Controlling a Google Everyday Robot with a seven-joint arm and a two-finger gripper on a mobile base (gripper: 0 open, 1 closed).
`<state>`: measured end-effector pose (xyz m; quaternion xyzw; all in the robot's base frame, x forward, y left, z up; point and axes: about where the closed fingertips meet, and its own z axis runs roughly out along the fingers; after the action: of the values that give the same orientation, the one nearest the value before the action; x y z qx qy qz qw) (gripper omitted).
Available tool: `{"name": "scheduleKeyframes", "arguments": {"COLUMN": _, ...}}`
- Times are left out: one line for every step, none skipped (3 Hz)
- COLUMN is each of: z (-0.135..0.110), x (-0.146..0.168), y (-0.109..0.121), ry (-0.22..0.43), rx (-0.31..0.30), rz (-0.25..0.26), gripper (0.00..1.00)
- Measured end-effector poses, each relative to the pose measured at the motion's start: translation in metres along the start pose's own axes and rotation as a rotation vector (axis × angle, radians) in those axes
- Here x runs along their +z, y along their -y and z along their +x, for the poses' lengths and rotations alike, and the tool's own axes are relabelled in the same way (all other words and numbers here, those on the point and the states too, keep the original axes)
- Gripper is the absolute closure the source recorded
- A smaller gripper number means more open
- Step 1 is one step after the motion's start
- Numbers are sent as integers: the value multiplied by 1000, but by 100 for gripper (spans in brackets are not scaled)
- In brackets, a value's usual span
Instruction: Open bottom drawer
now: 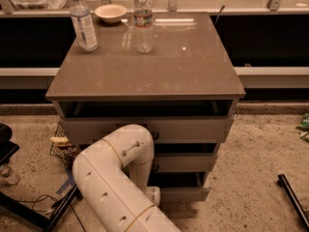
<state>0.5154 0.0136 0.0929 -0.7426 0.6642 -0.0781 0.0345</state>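
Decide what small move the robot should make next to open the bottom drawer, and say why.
Probably a short, straight pull back toward the base. The hand sits low at the front of the bottom drawer, near its centre where a handle would be, largely hidden behind the arm. The grip itself is out of sight, so pull gently.

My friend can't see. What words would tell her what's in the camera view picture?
A white robot arm bends down in front of a grey three-drawer cabinet, reaching toward the bottom drawer; its gripper is hidden behind the arm. Two water bottles and a small bowl stand on the cabinet top.
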Motion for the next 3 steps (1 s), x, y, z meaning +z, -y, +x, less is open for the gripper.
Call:
{"name": "scheduleKeyframes", "arguments": {"z": 8, "x": -6, "y": -20, "ry": 8, "rx": 17, "rz": -5, "gripper": 100}}
{"name": "scheduleKeyframes", "arguments": {"z": 8, "x": -6, "y": -20, "ry": 8, "rx": 17, "rz": -5, "gripper": 100}}
{"name": "scheduleKeyframes", "arguments": {"z": 10, "x": -10, "y": -27, "ry": 19, "rx": 19, "rz": 3, "gripper": 100}}
